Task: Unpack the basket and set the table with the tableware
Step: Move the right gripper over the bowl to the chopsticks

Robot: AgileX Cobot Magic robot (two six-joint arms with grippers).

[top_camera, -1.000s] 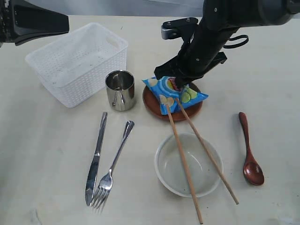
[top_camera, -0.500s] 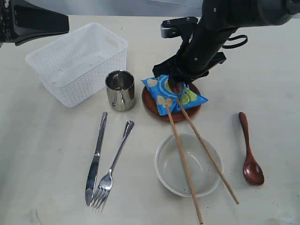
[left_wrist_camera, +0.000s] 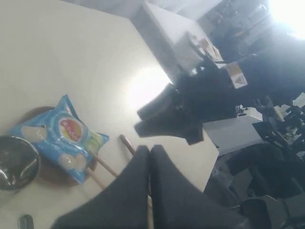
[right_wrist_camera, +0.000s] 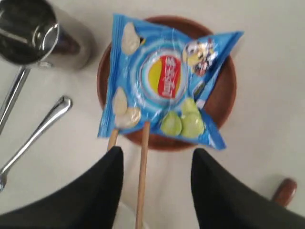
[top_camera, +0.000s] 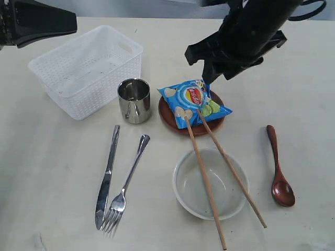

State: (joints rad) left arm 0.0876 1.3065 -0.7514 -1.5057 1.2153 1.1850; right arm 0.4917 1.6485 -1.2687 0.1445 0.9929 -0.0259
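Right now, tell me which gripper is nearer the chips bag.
Right. The right gripper is rising, part open, well above the chips bag on the plate; the left gripper is shut, far off beyond the basket.

The chips bag (top_camera: 193,99) covers most of the plate (top_camera: 168,120). Whether the chopsticks' (top_camera: 209,175) far ends lie on the bag or under it, I cannot tell. From my right wrist, the cup (right_wrist_camera: 35,31) and the spoon (right_wrist_camera: 285,190) are cut by the edges. My left wrist's view is blurred and glare-washed, and my left pincer (left_wrist_camera: 148,153) is a dark smear.
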